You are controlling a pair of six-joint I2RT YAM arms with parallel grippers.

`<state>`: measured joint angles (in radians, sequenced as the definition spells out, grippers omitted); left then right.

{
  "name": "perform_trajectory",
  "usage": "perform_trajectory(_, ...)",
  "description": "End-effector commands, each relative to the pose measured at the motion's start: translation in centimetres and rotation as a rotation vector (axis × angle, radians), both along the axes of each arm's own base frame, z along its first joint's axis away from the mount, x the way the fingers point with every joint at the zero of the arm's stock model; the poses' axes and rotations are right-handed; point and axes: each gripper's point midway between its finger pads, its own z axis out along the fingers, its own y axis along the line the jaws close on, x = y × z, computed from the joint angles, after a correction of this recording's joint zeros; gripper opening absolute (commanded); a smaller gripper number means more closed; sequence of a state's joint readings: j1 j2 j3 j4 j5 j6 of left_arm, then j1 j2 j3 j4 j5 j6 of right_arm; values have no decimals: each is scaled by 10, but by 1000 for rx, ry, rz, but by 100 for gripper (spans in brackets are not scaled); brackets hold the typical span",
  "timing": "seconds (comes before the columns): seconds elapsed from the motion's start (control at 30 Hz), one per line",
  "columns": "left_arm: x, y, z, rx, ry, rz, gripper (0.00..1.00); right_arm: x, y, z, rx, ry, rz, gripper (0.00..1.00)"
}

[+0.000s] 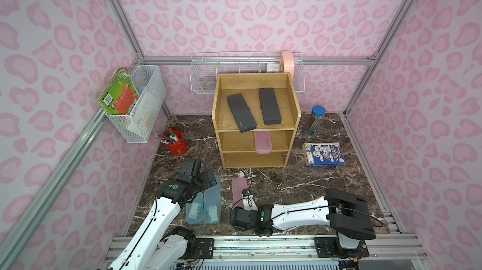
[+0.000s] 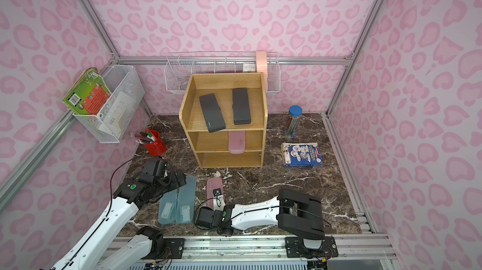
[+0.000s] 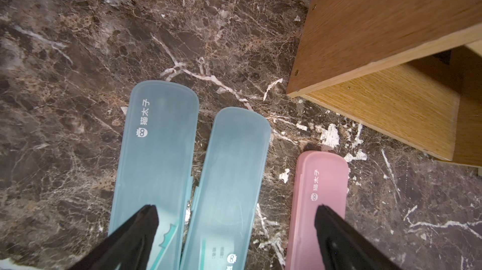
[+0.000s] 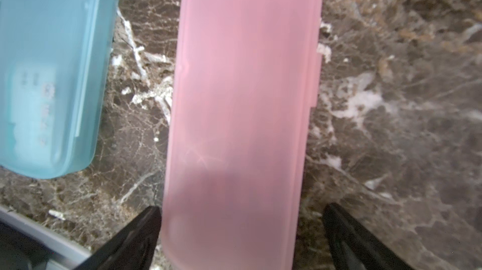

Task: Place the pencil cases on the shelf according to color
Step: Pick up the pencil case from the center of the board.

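Across the dark marble tabletop (image 1: 287, 185), three cases are being left unsorted, while the shelf (image 1: 293, 114) is being filled by color. Two black cases (image 1: 241, 112) are being stored on its top tier and one pink case (image 1: 263, 142) on the middle tier. The second pink case (image 4: 240, 99) is being straddled by the spread, empty right gripper (image 4: 241, 210), seemingly for a grasp. The teal cases (image 3: 156, 151) are being hovered over by the left gripper (image 3: 234, 208), likewise spread and holding nothing.

Left tool (image 3: 236, 208) raised and right tool (image 4: 241, 208) low, jaws wide apart.
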<state>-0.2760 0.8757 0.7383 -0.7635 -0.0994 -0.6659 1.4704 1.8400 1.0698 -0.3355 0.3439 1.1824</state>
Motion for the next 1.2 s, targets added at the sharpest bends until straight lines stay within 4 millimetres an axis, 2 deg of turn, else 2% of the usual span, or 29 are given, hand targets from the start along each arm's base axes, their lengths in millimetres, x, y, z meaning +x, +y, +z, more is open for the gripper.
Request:
perform_trajectory(0.0,-2,0,-3,0,10,-4,99,-11,-7,-22,-42,87,8,99)
perform_trajectory(0.17,-5,0,-9,-8,18,-1,99,-11,-12,-25,-35,89,-2,93)
perform_trajectory(0.47,-9,1,-8,-15,8,6,99,-11,-30,-17,-6,62,-28,70)
perform_trajectory(0.6,-8,-2,-8,-21,8,-5,99,-11,-35,-10,-19,31,-31,65)
perform_trajectory(0.73,-6,-3,-7,-20,11,-7,99,-10,-37,5,-41,-27,-34,67)
perform_trajectory(0.8,-5,-3,-8,-20,11,-7,99,-10,-38,7,-65,-26,-28,83)
perform_trajectory(0.9,-5,-3,-8,-19,9,-6,99,-10,-36,9,-95,-22,-24,92)
perform_trajectory(1.0,-5,-2,-10,-16,12,-7,99,-13,-26,11,-89,-9,0,94)
perform_trajectory(1.17,-6,-1,-12,-1,25,-11,99,-16,-9,5,-74,33,51,95)
